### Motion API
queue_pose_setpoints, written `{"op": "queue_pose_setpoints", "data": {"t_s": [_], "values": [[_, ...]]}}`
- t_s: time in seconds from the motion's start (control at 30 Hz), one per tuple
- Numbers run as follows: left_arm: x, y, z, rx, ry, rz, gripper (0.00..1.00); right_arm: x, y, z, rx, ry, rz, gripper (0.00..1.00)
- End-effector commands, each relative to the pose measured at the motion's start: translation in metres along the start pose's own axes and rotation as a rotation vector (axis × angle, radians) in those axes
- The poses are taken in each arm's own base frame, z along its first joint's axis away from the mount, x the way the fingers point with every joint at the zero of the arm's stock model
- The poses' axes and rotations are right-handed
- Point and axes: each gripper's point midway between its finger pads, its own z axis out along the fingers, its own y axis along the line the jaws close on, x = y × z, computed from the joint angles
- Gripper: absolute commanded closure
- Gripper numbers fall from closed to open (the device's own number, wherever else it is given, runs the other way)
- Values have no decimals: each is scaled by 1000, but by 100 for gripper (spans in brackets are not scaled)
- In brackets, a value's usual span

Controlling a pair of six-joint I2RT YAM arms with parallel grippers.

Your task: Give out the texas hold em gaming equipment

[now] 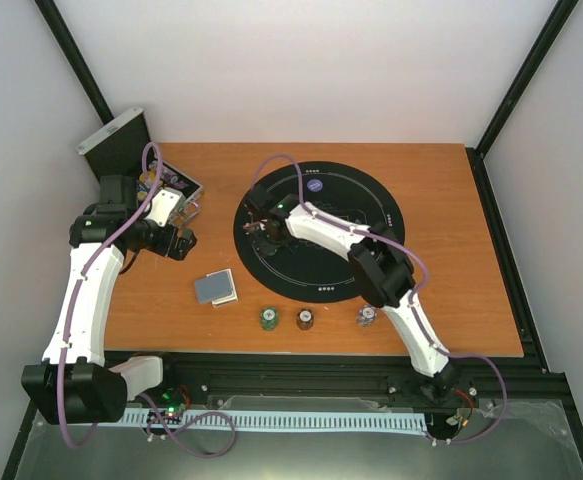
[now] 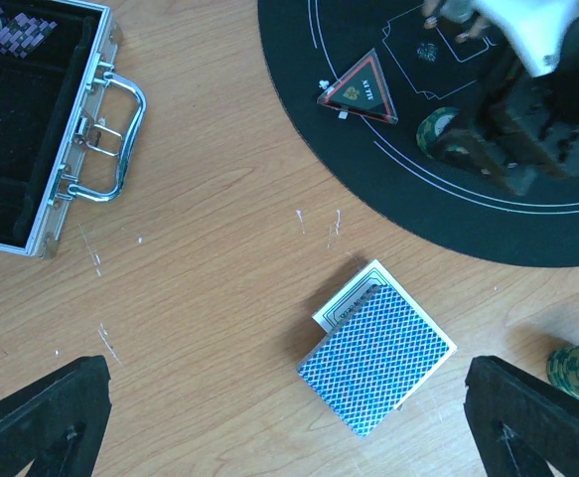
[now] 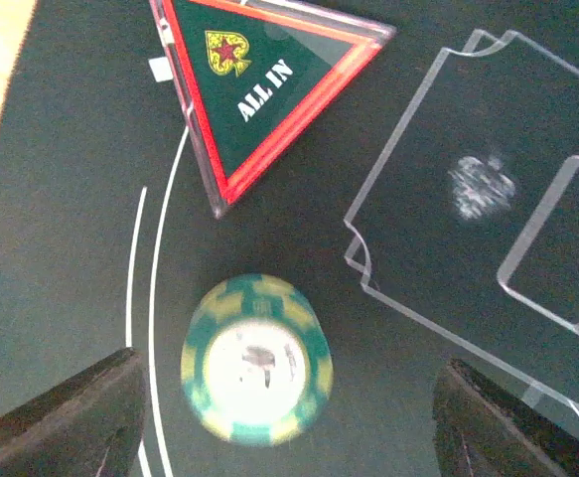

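Observation:
A small stack of green chips [image 3: 256,360] stands on the round black mat [image 3: 61,199], between the fingers of my right gripper [image 3: 289,427]. That gripper is open, with a gap on each side of the stack. Just beyond lies the red triangle "ALL IN" marker [image 3: 259,79]. My left gripper [image 2: 289,427] hangs open over the bare wood, near the blue-backed deck of cards [image 2: 378,360], holding nothing. Near the table's front edge stand a green chip stack [image 1: 268,318], a brown-red one [image 1: 304,318] and a purple-white one [image 1: 367,316]. A purple button disc [image 1: 314,184] lies at the mat's far side.
The silver metal case [image 2: 66,149] lies open at the back left with more chips [image 2: 16,25] inside and its lid [image 1: 116,145] raised. White printed outlines [image 3: 448,199] mark the mat. My right arm [image 1: 371,262] stretches across the mat.

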Motion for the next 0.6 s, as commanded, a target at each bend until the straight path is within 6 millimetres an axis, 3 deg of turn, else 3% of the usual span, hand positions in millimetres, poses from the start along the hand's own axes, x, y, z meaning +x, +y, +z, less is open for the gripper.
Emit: {"op": "queue_pose_setpoints", "data": {"t_s": [0.0,0.1,0.27,0.4,0.57], "values": [[-7,-1,-11,-1,-25,14,0,-11,9,-76,7,-120,-13,21],[-7,-1,-11,-2,-28,15,0,16,33,-96,10,-133,-43,18],[-10,-1,-12,1,-32,15,0,80,76,-105,-9,-91,-85,16],[-10,-2,-12,5,-32,12,0,119,94,-100,-41,-43,-87,15],[-10,-2,-13,4,-32,10,0,145,107,-87,-52,9,-115,15]]}}
